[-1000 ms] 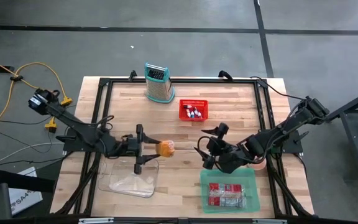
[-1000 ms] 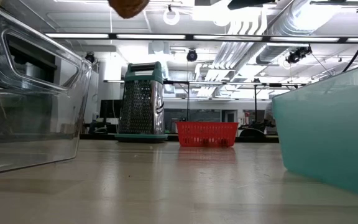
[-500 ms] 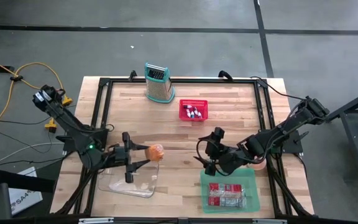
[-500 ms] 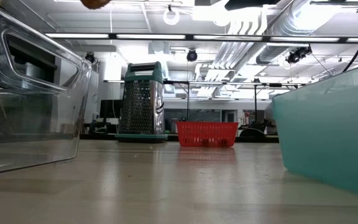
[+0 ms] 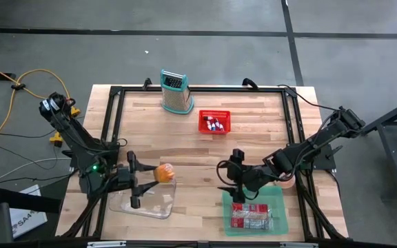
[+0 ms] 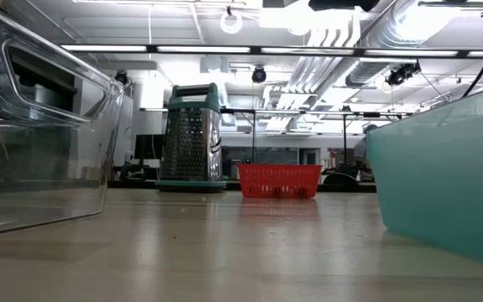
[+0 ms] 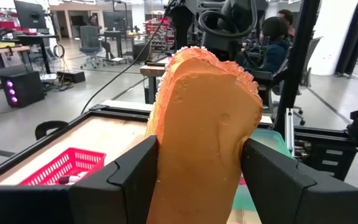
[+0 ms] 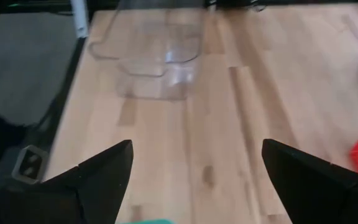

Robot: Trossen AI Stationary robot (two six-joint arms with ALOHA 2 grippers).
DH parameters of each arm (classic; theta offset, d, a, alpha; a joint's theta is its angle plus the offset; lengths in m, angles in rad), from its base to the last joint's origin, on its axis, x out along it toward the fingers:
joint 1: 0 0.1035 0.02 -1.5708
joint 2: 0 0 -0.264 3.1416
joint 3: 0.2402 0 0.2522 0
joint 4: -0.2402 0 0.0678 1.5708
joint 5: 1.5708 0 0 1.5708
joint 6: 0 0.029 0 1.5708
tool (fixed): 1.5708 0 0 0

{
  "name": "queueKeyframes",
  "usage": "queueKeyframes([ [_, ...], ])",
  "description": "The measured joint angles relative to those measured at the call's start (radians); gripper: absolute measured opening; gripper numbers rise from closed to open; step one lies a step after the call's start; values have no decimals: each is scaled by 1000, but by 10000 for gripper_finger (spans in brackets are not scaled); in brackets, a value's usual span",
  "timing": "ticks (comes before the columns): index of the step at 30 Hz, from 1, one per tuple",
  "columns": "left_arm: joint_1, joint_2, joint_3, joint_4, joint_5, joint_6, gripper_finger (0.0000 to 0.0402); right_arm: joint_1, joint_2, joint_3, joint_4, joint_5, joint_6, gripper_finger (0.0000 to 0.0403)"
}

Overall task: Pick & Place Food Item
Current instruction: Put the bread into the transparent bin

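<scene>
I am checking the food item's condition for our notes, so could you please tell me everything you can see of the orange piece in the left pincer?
The orange food piece is a tall, rounded slab, smooth and slightly dimpled on its face, with a rough crumbly fringe along its top edge. It looks soft, perhaps foam or a breaded item. It stands upright, clamped on both sides by the left pincer. From above, it hangs over the rim of the clear container, touching nothing but the two dark fingers.

Two dark jointed arms (black cables), angular fingers (image 7: 126,180)
</scene>
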Motion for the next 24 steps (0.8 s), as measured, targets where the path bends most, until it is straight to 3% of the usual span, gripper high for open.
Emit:
queueKeyframes([
  [8, -33, 0, 0, -1, -8, -4, 210, 0, 0, 0, 0, -165, 0, 346],
  [12, -79, 0, 0, -30, -63, 12, 210, 0, 0, 0, 0, -217, -1, 346],
  [16, -154, 8, 0, -125, -166, -54, 210, 0, 0, 0, 0, -244, -1, 346],
  [24, -304, 122, 0, -239, -411, -353, 210, 0, 0, 0, 0, -244, -1, 346],
])
